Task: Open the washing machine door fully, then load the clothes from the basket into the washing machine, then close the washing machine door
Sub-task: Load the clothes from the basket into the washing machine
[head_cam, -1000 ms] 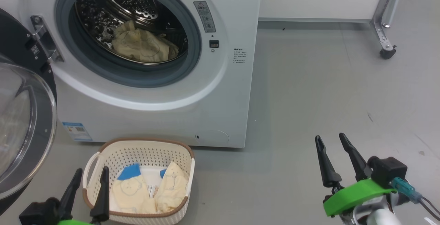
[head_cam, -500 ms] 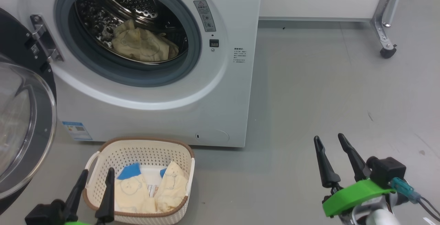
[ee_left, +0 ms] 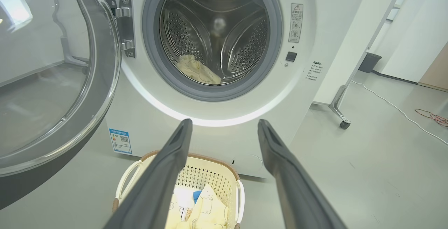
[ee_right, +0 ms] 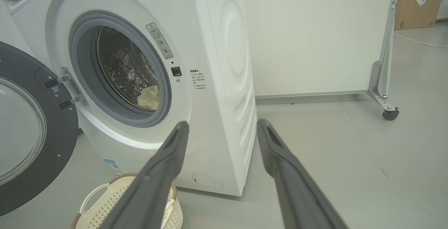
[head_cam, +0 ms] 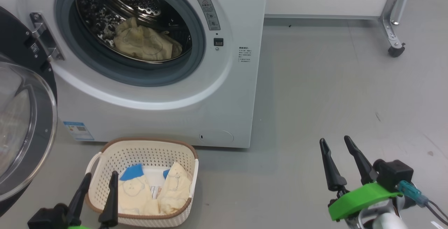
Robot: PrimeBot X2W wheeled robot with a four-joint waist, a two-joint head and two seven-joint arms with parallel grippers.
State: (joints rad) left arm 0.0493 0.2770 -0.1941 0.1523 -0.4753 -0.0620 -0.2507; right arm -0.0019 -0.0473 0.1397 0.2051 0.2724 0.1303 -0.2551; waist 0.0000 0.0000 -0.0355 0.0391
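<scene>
Standing ahead of the left jaws, beyond their tips, the white front-loading washing machine (head_cam: 224, 92) has its porthole uncovered, showing the grey rubber gasket (head_cam: 196, 40) and the perforated steel drum (head_cam: 129, 1). The washing machine door (head_cam: 24, 117), black-rimmed with a bulging clear glass bowl, is swung wide on its metal hinge (head_cam: 43, 35) and hangs off to the left of the left jaws. The cream perforated basket (head_cam: 147, 141) sits on the grey floor (head_cam: 332, 82) in front of the machine, just ahead of the left jaws and slightly to their right; in the head view one left finger (head_cam: 112, 197) overlaps its near wall, though whether they touch cannot be told. Inside it lie the clothes (head_cam: 134, 192), pale yellow with blue patches, below and ahead of the left jaws. A cream garment (head_cam: 147, 43) rests in the bottom of the drum, well ahead of both jaws. The left jaws are spread wide and empty. The right jaws, fingers (head_cam: 330, 169) likewise spread and holding nothing, hover over the floor well to the right of the basket and machine. A small blue sticker (head_cam: 78, 131) marks the machine's front, ahead of the left jaws.
</scene>
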